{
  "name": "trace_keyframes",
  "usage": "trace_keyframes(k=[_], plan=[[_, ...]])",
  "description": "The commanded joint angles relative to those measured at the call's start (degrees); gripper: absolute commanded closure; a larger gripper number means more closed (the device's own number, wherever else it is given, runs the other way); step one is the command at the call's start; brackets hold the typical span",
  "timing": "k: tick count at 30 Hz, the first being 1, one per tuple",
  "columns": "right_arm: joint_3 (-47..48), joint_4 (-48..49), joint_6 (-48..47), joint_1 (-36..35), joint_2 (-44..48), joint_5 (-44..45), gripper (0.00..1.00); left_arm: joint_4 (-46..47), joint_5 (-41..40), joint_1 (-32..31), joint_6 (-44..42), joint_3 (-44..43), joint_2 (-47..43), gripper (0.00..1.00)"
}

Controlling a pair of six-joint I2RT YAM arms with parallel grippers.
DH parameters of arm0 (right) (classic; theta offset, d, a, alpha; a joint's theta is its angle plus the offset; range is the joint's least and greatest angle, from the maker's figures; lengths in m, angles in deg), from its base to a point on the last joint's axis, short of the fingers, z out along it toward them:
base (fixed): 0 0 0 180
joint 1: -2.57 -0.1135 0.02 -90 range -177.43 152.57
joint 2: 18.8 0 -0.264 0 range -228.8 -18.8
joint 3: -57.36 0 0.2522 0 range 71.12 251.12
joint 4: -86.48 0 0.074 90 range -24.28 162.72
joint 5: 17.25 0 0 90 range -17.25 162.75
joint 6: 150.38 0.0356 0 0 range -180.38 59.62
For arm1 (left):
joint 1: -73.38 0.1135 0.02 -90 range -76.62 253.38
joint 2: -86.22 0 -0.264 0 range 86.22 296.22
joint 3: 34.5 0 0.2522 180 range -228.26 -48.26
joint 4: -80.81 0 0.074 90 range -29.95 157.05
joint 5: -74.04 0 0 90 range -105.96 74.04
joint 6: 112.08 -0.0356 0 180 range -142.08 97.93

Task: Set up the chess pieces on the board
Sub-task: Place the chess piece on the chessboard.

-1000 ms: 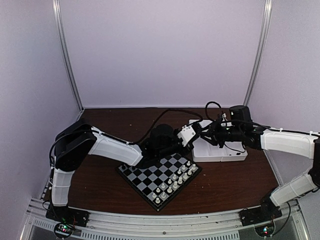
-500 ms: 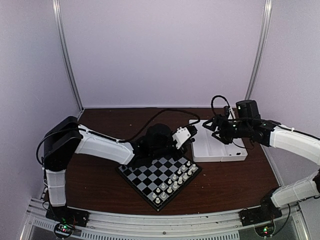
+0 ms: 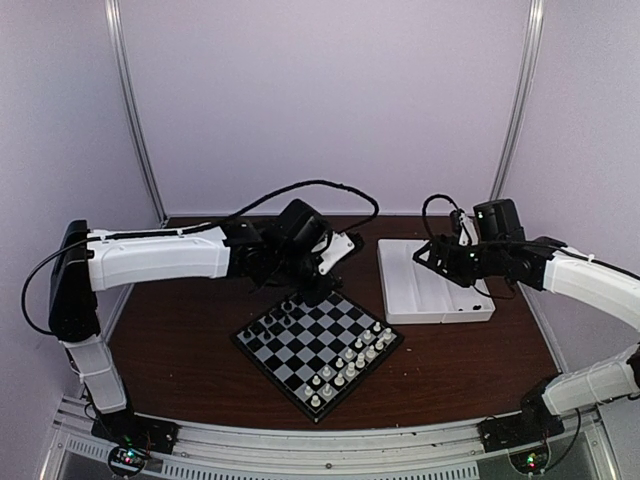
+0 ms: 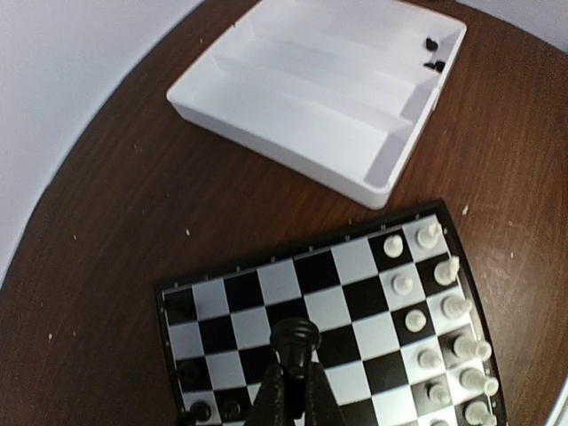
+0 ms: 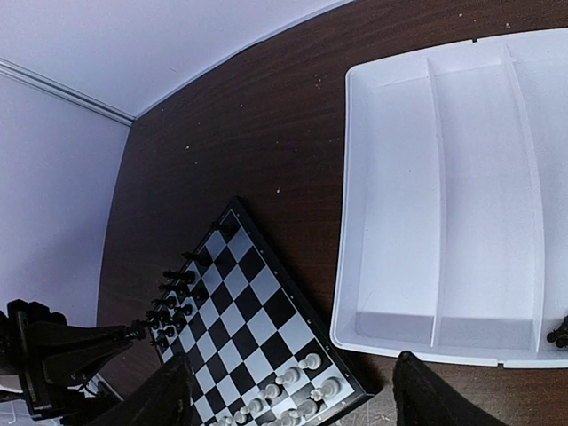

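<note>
The dark brown table (image 3: pixel 180 352) carries the board (image 3: pixel 318 348) and, just beside it, a white tray (image 3: pixel 422 290).

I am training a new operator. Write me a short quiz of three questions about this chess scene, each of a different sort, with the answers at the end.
1. True or false: the jaws of the left gripper are shut on a black chess piece.
2. Fill in: the jaws of the right gripper, near the white tray, are ___.
3. Where do the white chessmen stand? A) in the white tray; B) on the board; C) between the left gripper's jaws.
Key: 1 true; 2 open; 3 B.
</note>
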State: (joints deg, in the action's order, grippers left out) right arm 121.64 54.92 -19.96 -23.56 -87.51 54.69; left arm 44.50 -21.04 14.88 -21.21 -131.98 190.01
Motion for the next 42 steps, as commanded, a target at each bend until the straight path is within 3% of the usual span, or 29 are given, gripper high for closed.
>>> trace_keyframes(k=[1,12,22,42], plan=[[1.07,-0.68,-2.16,0.45,-0.62,1.5,0.23,-23.54,2.23,0.1,2.74,-5.39,1.0,1.0],[-0.82,0.69,-1.91,0.55,-1.83,0.95,0.24,-46.63,3.57,0.05,5.82,-13.62,7.17,1.0],[-2.58,1.38,-1.35,0.64,-1.31,0.84,0.24,-48.74,8.24,0.06,6.96,-16.92,14.42,1.0],[-3.68,2.63,-0.84,0.64,-2.01,0.47,0.24,-49.52,5.96,0.08,6.91,-18.77,19.49,0.96]])
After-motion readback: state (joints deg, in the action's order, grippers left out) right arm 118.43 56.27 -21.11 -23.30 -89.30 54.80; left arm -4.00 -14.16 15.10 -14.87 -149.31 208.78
